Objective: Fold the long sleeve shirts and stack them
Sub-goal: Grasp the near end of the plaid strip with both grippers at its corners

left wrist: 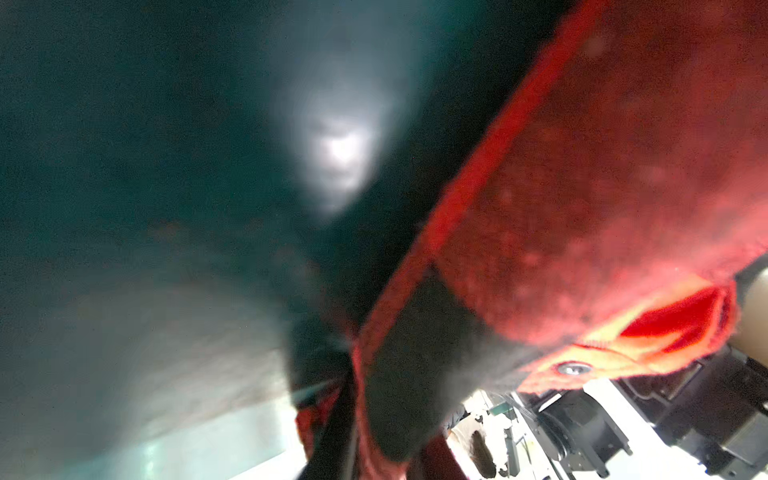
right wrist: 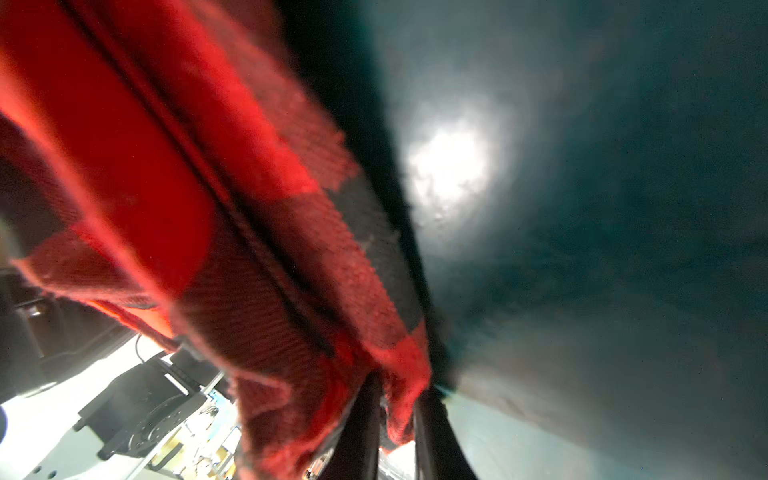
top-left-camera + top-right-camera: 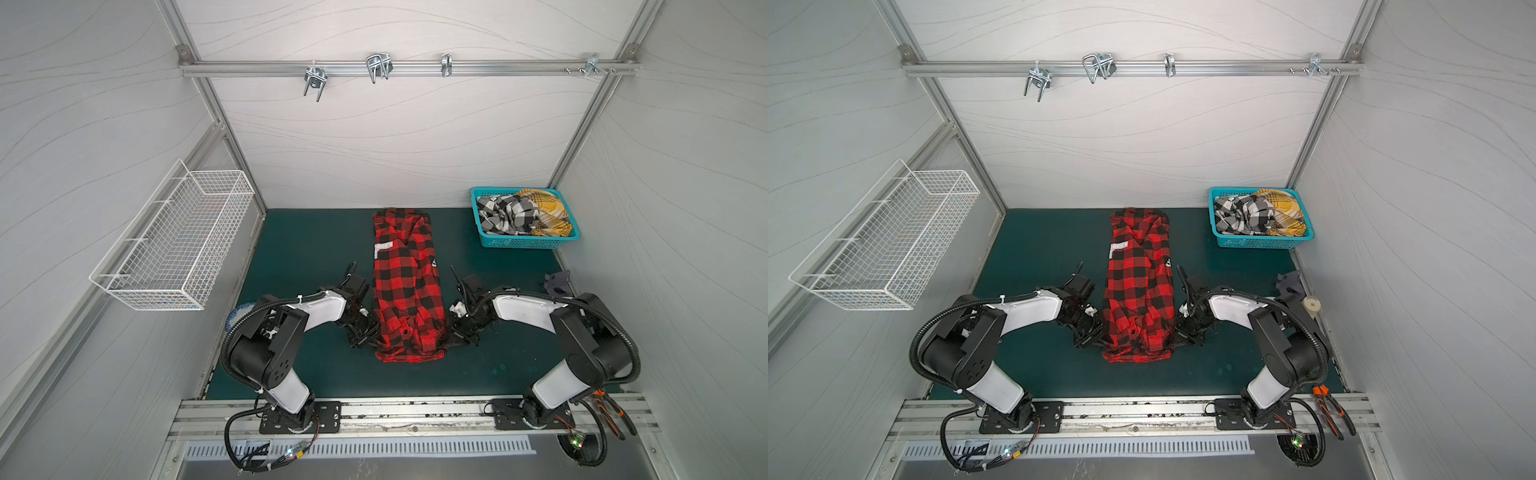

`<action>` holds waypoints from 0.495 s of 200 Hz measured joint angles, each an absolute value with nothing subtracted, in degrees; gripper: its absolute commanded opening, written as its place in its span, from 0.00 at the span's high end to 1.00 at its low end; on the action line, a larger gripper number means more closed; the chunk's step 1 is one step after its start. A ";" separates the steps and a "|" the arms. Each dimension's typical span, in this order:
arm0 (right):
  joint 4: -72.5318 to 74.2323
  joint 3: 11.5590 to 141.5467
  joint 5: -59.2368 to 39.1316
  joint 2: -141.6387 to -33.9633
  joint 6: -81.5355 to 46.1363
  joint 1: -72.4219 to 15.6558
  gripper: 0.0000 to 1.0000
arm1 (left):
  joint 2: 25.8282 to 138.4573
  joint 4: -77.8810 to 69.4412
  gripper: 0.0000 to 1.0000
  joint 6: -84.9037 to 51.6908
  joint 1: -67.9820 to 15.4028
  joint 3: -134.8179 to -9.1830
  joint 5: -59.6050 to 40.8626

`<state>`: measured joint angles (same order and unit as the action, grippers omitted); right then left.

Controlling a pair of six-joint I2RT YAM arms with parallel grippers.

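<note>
Now cross-fold step: narrow-folded red shirt (image 3: pixel 405 286) flat on mat (image 3: pixel 299 249), apart from basket (image 3: pixel 524 243) of other shirts (image 3: pixel 511 216). Left gripper (image 3: pixel 366 340) and right gripper (image 3: pixel 451 336) pinch hem corners, at end farthest from basket. Next, likely: lift hem evenly toward collar.

Both top views look steeply down from high above the near edge, sharing almost the same full sweep of the green mat (image 3: pixel 299 249), while each wrist view sits blurringly close to one long side of the red-and-black shirt (image 1: pixel 602 187), mat beyond.
</note>
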<state>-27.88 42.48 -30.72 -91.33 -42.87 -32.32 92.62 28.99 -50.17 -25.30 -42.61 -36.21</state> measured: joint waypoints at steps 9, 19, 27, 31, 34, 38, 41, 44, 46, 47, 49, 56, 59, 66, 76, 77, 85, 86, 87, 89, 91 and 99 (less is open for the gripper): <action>-27.92 42.61 -30.48 -91.33 -42.87 -32.58 0.82 | 92.40 28.73 0.66 -50.11 -25.36 -42.61 -36.18; -27.92 42.70 -30.24 -91.33 -42.87 -32.73 0.82 | 92.01 28.60 0.65 -49.82 -25.54 -42.59 -35.81; -27.92 42.70 -30.00 -91.33 -42.87 -32.77 0.81 | 91.70 28.60 0.65 -49.69 -25.69 -42.59 -35.38; -27.92 42.70 -29.91 -91.31 -42.89 -32.77 0.80 | 91.59 28.60 0.65 -49.67 -25.69 -42.54 -35.16; -27.92 42.70 -29.80 -91.29 -42.89 -32.77 0.80 | 91.39 28.64 0.65 -49.65 -25.74 -42.50 -34.92; -27.92 42.70 -29.65 -91.29 -42.92 -32.77 0.78 | 91.26 28.71 0.65 -49.63 -25.78 -42.48 -34.68; -27.94 42.70 -29.63 -91.26 -42.89 -32.77 0.77 | 91.18 28.82 0.65 -49.58 -25.85 -42.48 -34.48; -27.92 42.70 -29.58 -91.20 -42.87 -32.77 0.75 | 91.09 28.95 0.65 -49.52 -25.91 -42.48 -34.30; -27.90 42.70 -29.58 -91.15 -42.96 -32.80 0.74 | 91.07 28.97 0.65 -49.52 -25.93 -42.48 -34.17; -27.90 42.70 -29.61 -91.13 -42.98 -32.80 0.73 | 91.05 29.02 0.65 -49.50 -25.93 -42.48 -34.17; -27.86 42.70 -29.56 -91.09 -42.94 -32.82 0.72 | 91.02 29.04 0.65 -49.45 -25.93 -42.48 -34.06; -27.86 42.76 -29.39 -90.89 -42.98 -32.93 0.68 | 90.98 29.17 0.64 -49.30 -25.93 -42.50 -33.91; -27.88 42.78 -29.26 -90.76 -43.00 -32.93 0.66 | 90.94 29.26 0.63 -49.17 -25.96 -42.50 -33.85; -27.90 42.81 -28.99 -90.35 -43.07 -32.97 0.61 | 90.76 29.54 0.60 -48.86 -25.96 -42.57 -33.61; -28.05 42.81 -28.38 -89.65 -42.98 -33.06 0.54 | 90.32 30.24 0.58 -48.36 -25.96 -42.72 -32.64; -28.14 42.81 -28.21 -89.47 -42.89 -33.06 0.54 | 90.28 30.33 0.57 -48.31 -25.96 -42.72 -32.56; -28.49 42.83 -27.53 -88.64 -42.81 -33.10 0.51 | 89.67 31.27 0.56 -47.92 -25.96 -42.89 -31.62; -28.51 42.83 -27.29 -88.47 -42.89 -33.10 0.51 | 89.62 31.38 0.55 -47.90 -25.96 -42.92 -31.59; -28.56 42.83 -27.16 -88.38 -42.89 -33.10 0.51 | 89.56 31.55 0.55 -47.90 -25.96 -42.94 -31.35; -28.71 42.83 -26.94 -88.16 -42.63 -33.12 0.50 | 89.41 31.75 0.55 -47.68 -25.96 -42.96 -31.07; -28.91 42.83 -26.68 -87.90 -42.68 -33.10 0.50 | 89.21 32.01 0.55 -47.62 -25.96 -43.03 -30.70; -29.61 42.83 -25.65 -86.89 -42.50 -33.10 0.48 | 88.60 32.91 0.54 -47.20 -25.96 -43.09 -29.54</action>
